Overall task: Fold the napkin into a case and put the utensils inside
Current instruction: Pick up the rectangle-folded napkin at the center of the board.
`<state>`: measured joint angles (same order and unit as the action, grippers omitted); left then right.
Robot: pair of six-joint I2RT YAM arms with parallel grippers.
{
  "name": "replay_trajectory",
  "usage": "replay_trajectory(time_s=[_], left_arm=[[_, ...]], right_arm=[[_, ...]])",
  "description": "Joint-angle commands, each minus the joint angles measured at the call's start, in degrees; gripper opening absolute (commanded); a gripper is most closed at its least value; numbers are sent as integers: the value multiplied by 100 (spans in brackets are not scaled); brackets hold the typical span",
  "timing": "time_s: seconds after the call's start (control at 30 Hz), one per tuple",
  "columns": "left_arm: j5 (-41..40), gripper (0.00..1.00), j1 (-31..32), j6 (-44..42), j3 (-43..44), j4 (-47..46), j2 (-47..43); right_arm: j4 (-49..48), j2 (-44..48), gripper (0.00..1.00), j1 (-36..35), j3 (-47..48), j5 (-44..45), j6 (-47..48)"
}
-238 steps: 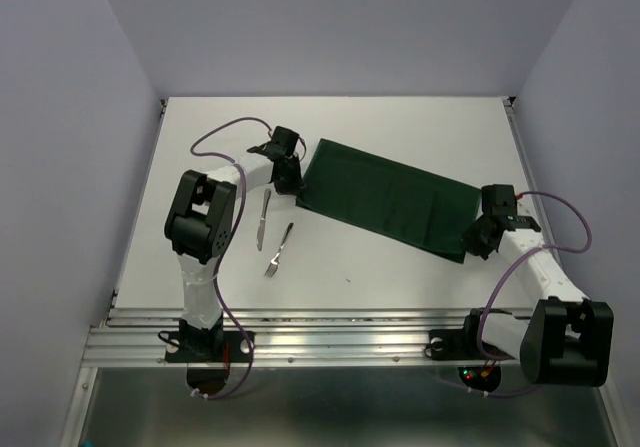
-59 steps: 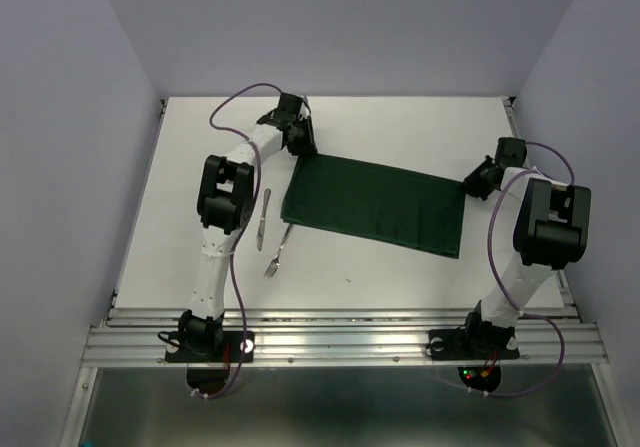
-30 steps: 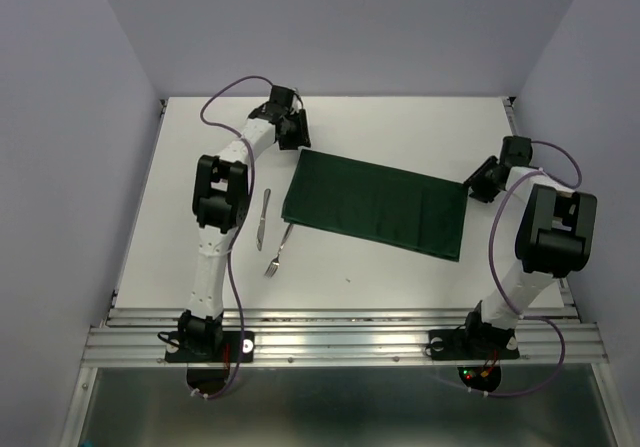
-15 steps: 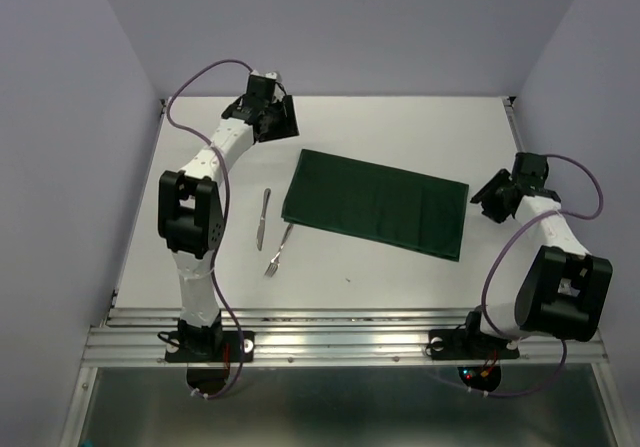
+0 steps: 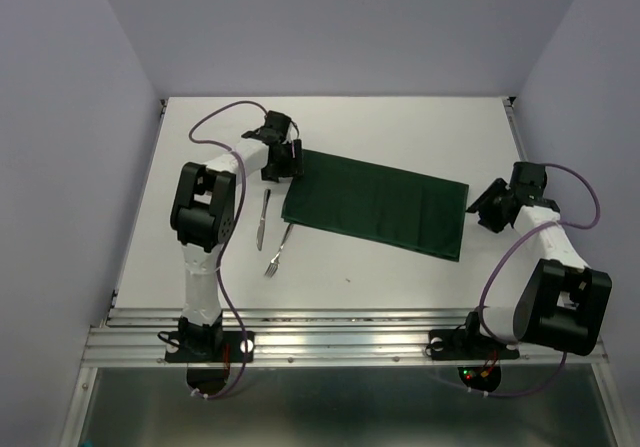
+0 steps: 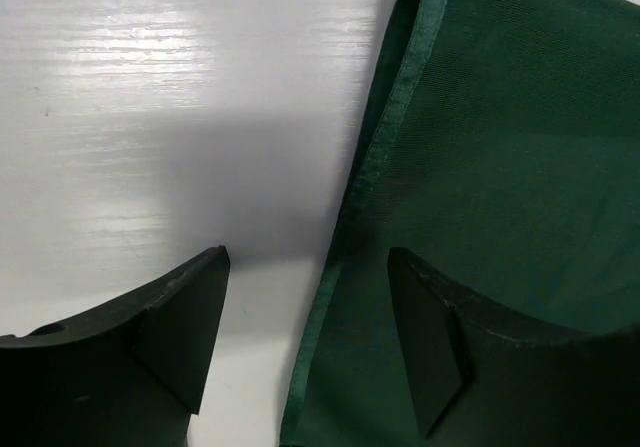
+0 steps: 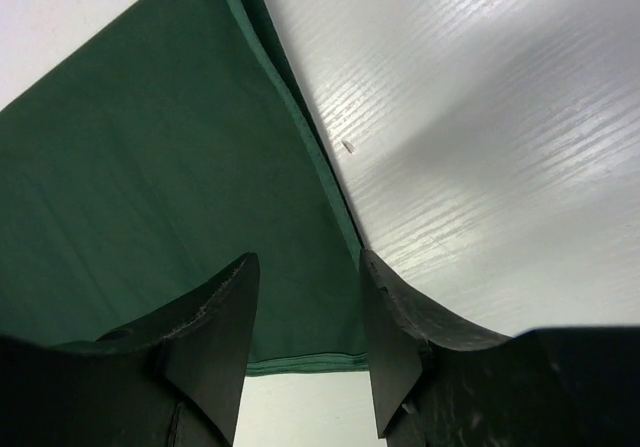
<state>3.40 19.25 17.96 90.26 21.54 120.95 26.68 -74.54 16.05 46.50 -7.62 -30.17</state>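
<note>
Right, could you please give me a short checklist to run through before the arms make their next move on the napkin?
1. The napkin lies flat as a long strip: ok.
2. The left tool is open at the napkin's left edge, one finger over the table and one over the cloth, gripping nothing: ok.
3. The right tool is open over the napkin's right edge, gripping nothing: ok.
4. The knife lies clear of the cloth: ok.
5. The fork lies clear of the cloth: cannot tell, since its handle end reaches the napkin's near left corner.
</note>
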Motion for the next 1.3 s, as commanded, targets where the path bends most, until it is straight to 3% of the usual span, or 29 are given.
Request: replay_trajectory(time_s=[0.0,0.37,0.8,1.07,1.27], left_arm=[[-182,75,167,-99,-96,26,17],[-840,57,615,6,-26,263,421],[-832,38,853,270,71,289,588],[-911,0,870,366,185,386,711],[-1165,0,870,349,369,509,501]], right_arm=[[-31,186,51,-23,-71,-64,91],[-75,221,51,-23,-124,-73,47],[-84,247,51,-23,-168,-82,64],[-101,230,51,-23,-176,-73,82],[-119,151,51,-84,-194,-82,91]])
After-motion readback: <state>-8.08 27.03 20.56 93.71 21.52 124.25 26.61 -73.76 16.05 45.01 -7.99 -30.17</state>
